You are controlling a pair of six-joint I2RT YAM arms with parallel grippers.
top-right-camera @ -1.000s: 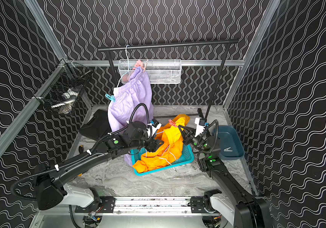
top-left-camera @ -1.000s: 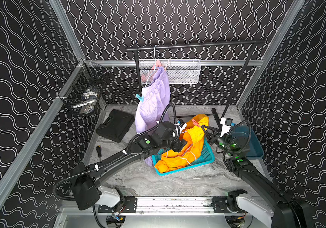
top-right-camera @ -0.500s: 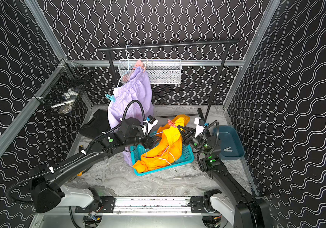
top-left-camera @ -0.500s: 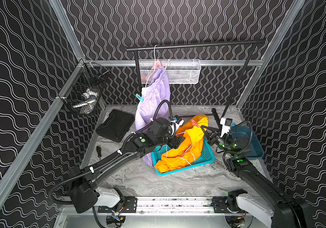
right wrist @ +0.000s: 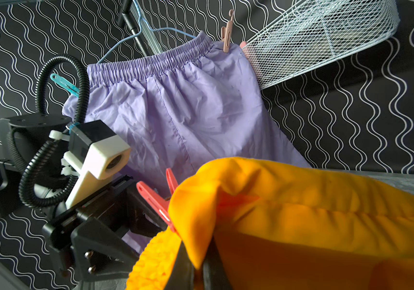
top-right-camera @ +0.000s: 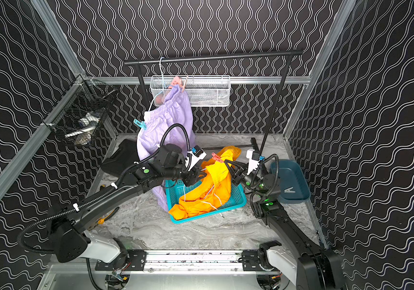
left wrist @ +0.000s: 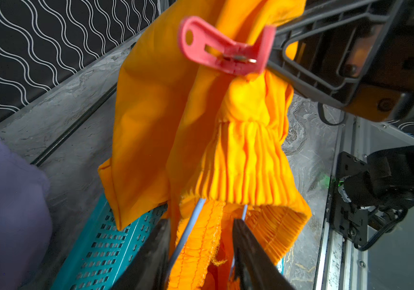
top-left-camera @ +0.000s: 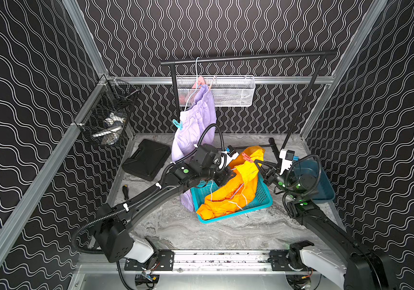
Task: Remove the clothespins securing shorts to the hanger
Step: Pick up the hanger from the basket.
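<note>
Orange shorts (left wrist: 163,113), red clothespin (left wrist: 223,54) clipped on; right gripper (right wrist: 197,270) pinching them; left gripper (left wrist: 200,223) unclear.

Lilac shorts (top-left-camera: 196,120): hanging from a pale blue wire hanger (top-left-camera: 196,67) hooked on the black rail (top-left-camera: 251,57). The hanger is tilted and the gathered waistband slopes. A light blue clothespin (top-left-camera: 177,124) clamps the lower waistband corner. A pinkish-beige clothespin (right wrist: 227,35) clamps the upper corner.

Orange shorts (top-left-camera: 228,200): upper end raised, remainder heaped in the teal basket (top-left-camera: 263,198), white drawstrings trailing. A red clothespin (left wrist: 223,52) is clamped on the raised orange edge, handles splayed outward.

One whitish clothespin (top-right-camera: 288,190) lies loose in the dark blue tray (top-right-camera: 296,173).
</note>
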